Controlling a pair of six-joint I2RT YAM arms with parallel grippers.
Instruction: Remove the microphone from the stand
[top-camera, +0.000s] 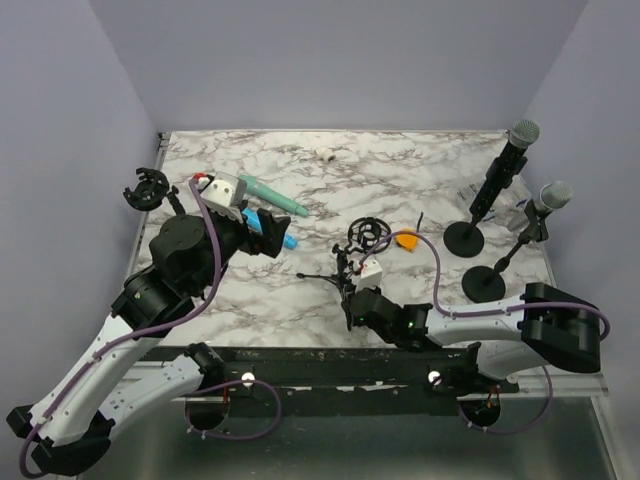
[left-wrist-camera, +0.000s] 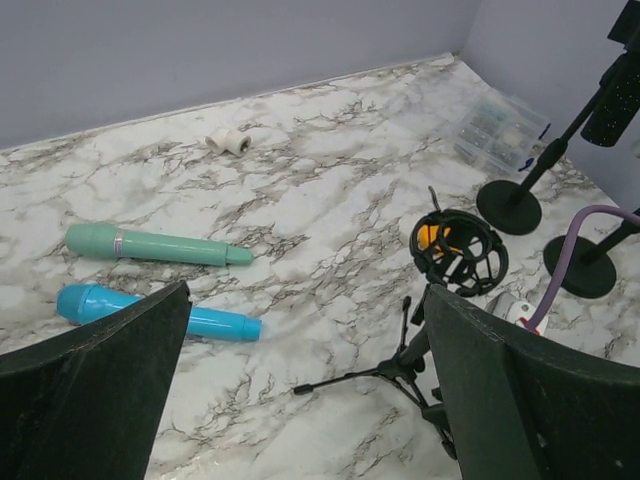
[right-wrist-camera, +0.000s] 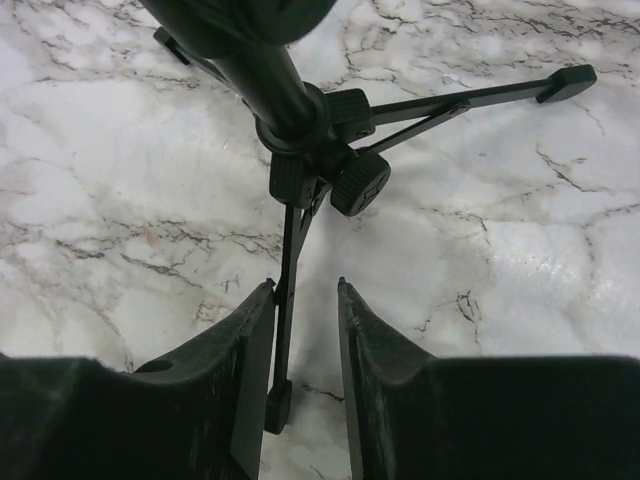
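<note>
Low across the desk (top-camera: 400, 170), the right arm lies outstretched, right fingers (right-wrist-camera: 250, 360) slightly apart astride a tripod leg (right-wrist-camera: 286, 290); left fingers (left-wrist-camera: 110, 380) gape wide. Two black, grey-headed microphones (top-camera: 504, 165) lean in round-based stands (top-camera: 464, 236), far right.

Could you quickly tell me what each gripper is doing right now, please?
Left gripper: open, holding nothing.
Right gripper: slightly open, fingers either side of a tripod leg, not clamped.

Tripod stand (left-wrist-camera: 402, 368) mid-table; loose mic (left-wrist-camera: 155, 246) behind 2nd loose mic (left-wrist-camera: 150, 312), both L of it; 2 stood mics (top-camera: 497, 185) far R.
</note>
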